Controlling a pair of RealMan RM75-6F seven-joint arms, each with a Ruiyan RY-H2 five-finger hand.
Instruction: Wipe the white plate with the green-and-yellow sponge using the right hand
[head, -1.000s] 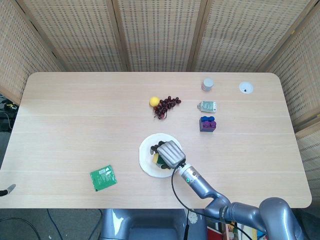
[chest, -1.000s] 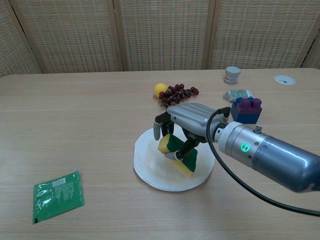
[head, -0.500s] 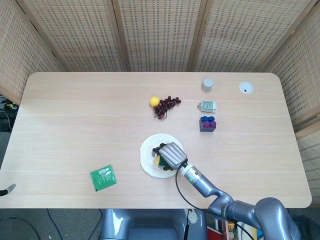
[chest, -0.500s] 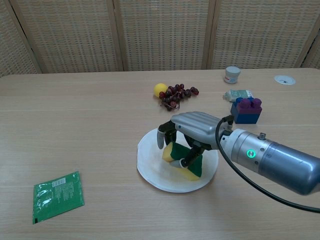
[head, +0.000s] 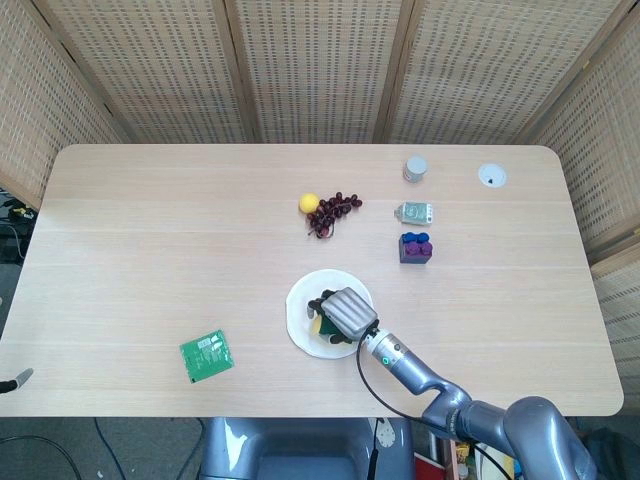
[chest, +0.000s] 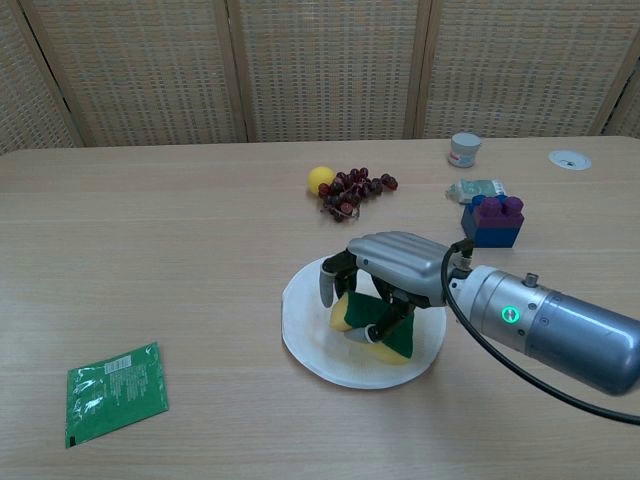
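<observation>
The white plate (chest: 310, 340) (head: 300, 300) lies near the table's front edge, a little right of centre. My right hand (chest: 390, 270) (head: 345, 312) is over it, holding the green-and-yellow sponge (chest: 372, 325) (head: 316, 323) down against the plate's surface. The fingers curl around the sponge from above, so most of it is hidden in the head view. Only a fingertip of my left hand appears, at the left edge of the head view.
Behind the plate lie a lemon (chest: 320, 180) and a bunch of dark grapes (chest: 355, 190). A blue-and-purple block (chest: 492, 221), a small packet (chest: 480, 188), a grey cup (chest: 463, 149) and a white disc (chest: 569, 159) sit at the right rear. A green sachet (chest: 112, 391) lies front left.
My right hand with the sponge has slid right and slightly toward the front edge, and the plate has shifted right with it.
</observation>
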